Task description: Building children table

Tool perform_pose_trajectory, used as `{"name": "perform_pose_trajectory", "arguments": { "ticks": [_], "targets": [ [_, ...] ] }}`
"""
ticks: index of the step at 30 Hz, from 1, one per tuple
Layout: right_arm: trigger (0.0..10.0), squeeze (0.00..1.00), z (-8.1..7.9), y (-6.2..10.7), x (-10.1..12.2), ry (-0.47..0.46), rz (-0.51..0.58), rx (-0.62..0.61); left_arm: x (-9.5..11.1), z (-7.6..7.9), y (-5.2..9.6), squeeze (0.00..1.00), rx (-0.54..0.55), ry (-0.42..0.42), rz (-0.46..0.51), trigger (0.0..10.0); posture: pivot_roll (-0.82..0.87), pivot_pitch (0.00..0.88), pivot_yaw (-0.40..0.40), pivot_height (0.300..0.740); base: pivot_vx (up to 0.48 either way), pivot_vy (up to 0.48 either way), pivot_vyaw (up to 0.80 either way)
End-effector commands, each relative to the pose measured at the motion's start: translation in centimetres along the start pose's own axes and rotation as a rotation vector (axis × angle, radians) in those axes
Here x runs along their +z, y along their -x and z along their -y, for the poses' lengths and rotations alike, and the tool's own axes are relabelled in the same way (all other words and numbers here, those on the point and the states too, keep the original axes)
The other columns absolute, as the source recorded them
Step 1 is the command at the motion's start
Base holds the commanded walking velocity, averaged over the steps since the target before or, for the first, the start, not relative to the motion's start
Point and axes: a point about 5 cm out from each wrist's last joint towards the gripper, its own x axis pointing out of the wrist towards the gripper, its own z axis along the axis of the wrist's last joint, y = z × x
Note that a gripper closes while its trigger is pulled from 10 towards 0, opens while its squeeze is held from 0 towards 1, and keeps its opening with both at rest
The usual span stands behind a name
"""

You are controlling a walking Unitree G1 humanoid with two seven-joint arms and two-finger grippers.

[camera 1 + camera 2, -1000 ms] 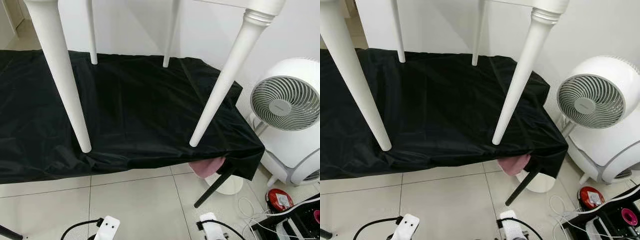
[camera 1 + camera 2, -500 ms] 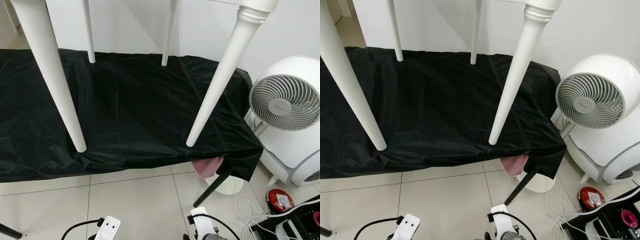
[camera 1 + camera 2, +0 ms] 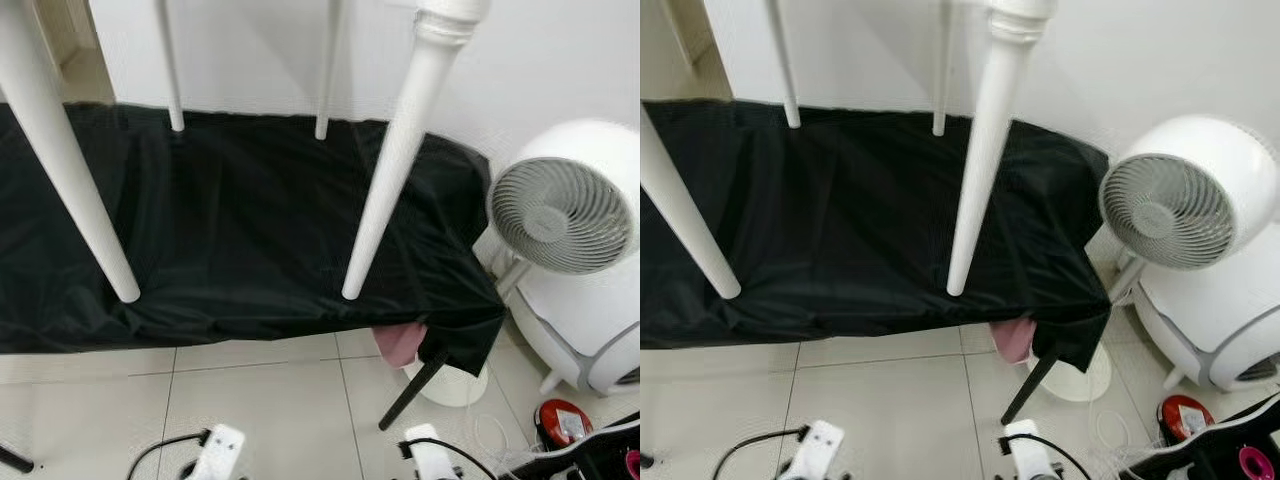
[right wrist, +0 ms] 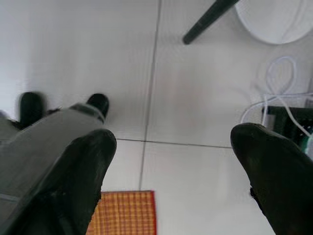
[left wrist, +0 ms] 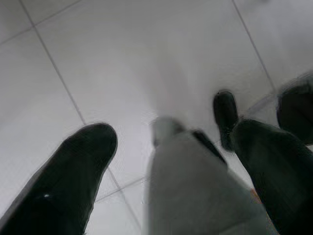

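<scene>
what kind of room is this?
Probably a room in a home, set up as a work area: tiled floor, a white fan by the wall, a low surface under a black cloth, and the white table legs above it.

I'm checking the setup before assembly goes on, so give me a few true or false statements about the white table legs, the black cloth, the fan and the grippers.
1. Four white tapered table legs stand on the black cloth. True.
2. The round white fan is on the robot's left. False: it is on the right.
3. The left gripper hangs open over the pale tiled floor. True.
4. The right gripper grips a leg. False: it is open, holding nothing.
</scene>
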Motion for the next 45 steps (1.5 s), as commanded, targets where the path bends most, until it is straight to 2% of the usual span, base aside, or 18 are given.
{"name": "perform_pose_trajectory", "arguments": {
  "ticks": [1, 12, 19, 23, 31, 45],
  "targets": [
    [10.0, 0.00, -0.5, 0.0, -0.1, -0.009, -0.004, 0.018, -1.1, 0.0, 0.2, 0.00, 0.002, -0.005, -0.050, 10.0, 0.01, 0.000, -0.090, 0.740, 0.000, -0.352, 0.00],
    [10.0, 0.00, -0.8, -0.1, 0.0, -0.009, -0.009, 0.019, -0.9, -0.3, 0.2, 0.00, 0.005, -0.006, -0.034, 10.0, 0.02, 0.000, -0.095, 0.740, 0.000, -0.337, 0.00],
    [10.0, 0.00, -0.8, -0.2, 0.3, -0.006, -0.007, 0.019, -0.1, 0.3, 0.0, 0.00, 0.002, 0.004, -0.010, 10.0, 0.02, 0.000, -0.096, 0.740, 0.000, 0.000, 0.00],
    [10.0, 0.00, -0.8, -0.2, 0.4, -0.008, -0.009, 0.019, 0.1, 0.3, -0.1, 0.00, 0.001, 0.003, -0.004, 10.0, 0.02, 0.000, -0.096, 0.740, 0.000, 0.000, 0.00],
    [10.0, 0.00, -0.9, -0.2, 0.3, -0.002, -0.017, 0.023, 0.3, 0.2, -0.1, 0.00, -0.001, 0.000, 0.008, 10.0, 0.02, 0.000, -0.096, 0.740, 0.000, 0.000, -0.63],
    [10.0, 0.00, -0.7, -0.1, 0.1, -0.006, -0.015, 0.023, 0.2, 0.0, -0.1, 0.00, 0.001, 0.013, 0.008, 10.0, 0.02, 0.000, -0.095, 0.740, 0.000, 0.000, 0.00]
  ]
}}
